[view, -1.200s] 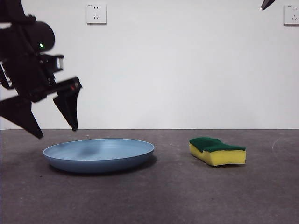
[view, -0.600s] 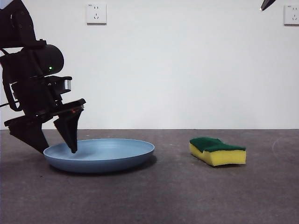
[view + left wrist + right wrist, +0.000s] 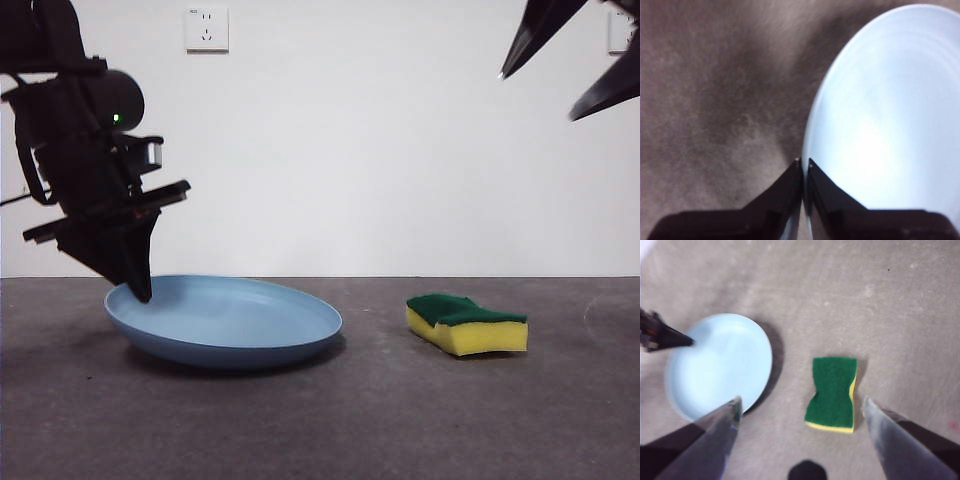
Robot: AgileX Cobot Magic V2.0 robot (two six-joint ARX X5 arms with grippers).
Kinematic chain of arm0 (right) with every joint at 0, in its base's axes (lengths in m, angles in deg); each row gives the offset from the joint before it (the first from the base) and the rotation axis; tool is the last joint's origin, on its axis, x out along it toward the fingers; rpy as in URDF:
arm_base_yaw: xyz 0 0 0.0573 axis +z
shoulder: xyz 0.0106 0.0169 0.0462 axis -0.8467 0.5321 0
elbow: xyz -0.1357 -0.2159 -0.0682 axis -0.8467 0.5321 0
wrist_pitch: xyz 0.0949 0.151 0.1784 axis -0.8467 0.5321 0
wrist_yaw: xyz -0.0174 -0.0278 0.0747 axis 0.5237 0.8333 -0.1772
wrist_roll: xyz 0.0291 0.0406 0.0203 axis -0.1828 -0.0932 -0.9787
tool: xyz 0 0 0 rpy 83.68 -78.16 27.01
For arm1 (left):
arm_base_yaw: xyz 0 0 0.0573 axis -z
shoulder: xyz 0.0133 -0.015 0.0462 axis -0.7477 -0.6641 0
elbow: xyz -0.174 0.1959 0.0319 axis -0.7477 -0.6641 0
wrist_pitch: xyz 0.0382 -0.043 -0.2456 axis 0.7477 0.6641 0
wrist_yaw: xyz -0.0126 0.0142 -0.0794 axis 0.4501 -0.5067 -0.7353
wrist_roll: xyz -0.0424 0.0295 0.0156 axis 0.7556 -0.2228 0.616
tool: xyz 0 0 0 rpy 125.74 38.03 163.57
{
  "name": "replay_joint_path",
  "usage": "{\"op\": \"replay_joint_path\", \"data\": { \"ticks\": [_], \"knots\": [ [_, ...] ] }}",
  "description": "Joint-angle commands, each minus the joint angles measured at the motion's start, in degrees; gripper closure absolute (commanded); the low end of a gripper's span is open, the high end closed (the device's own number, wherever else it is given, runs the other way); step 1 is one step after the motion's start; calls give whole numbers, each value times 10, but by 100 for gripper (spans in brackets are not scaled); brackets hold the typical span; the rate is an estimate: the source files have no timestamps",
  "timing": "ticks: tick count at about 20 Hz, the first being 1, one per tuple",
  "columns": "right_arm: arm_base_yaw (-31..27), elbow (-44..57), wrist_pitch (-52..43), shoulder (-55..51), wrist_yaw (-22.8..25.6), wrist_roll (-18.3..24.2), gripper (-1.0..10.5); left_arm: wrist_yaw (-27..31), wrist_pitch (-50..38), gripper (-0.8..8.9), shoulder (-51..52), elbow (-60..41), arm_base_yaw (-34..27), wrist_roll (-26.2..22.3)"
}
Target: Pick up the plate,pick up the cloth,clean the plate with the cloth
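Grey desk, white wall | left gripper clamped on plate left rim, that edge tilted up | right gripper spread wide, high right | cloth flat, right of plate, apart

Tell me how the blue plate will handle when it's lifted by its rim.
The plate probably stays stiff: it tilts as one piece where the left gripper pinches its rim. Likely light. Its smooth surface may slip, and an edge hold lets it swing.

Right gripper spread wide above cloth (green side up) — plate beside it
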Motion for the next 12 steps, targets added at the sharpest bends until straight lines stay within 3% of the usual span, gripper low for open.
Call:
{"op": "replay_joint_path", "data": {
  "ticks": [1, 6, 12],
  "knots": [
    [28, -30, -3, 35, 31, 19, 541, 3, 12, 821, 25, 6, 5, -13],
    [83, -87, -3, 135, 115, 42, 541, 4, 35, 821, 98, 6, 8, -13],
    [111, -97, -9, 254, 160, 57, 542, 3, 53, 821, 165, 6, 8, -13]
  ]
}}
